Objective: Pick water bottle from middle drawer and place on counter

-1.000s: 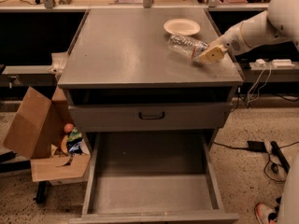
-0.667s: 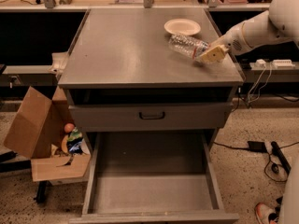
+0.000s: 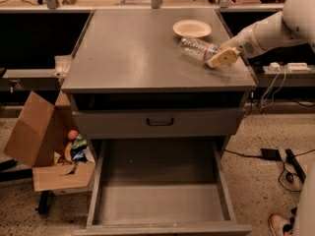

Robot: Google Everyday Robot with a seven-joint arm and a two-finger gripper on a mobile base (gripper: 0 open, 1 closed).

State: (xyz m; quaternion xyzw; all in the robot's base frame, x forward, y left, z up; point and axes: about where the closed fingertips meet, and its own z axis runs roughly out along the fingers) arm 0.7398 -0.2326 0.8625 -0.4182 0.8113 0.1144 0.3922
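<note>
Water bottle [image 3: 196,48]: state position and reason. (Checker)

It lies on its side on the desk [image 3: 133,53], in the far right quarter. It is angled from far-left to near-right, just on the near side of the cream bowl [image 3: 192,28] and apart from it. The desk is the target surface, so I judge the placing step to be at or close to completion. The middle drawer [image 3: 160,200] stands pulled out below with a bare floor, which fits the bottle being out of it. (Operator)

Pincer state? (Checker)

The pincer [image 3: 222,58] sits at the bottle's near-right end, and the arm reaches in from the right. I cannot tell whether it pinches the bottle or merely rests against it. That remains to be verified. (Operator)

Appearance of the bottle? (Checker)

Clear plastic with a crinkled, ribbed body that catches highlights, and the grey desk shows through it. I can make out no liquid level. The end at the pincer is covered, so I cannot say which way the cap points. Caution: a round body lying on a flat top may roll, and the desk's right edge is near. (Operator)
</note>
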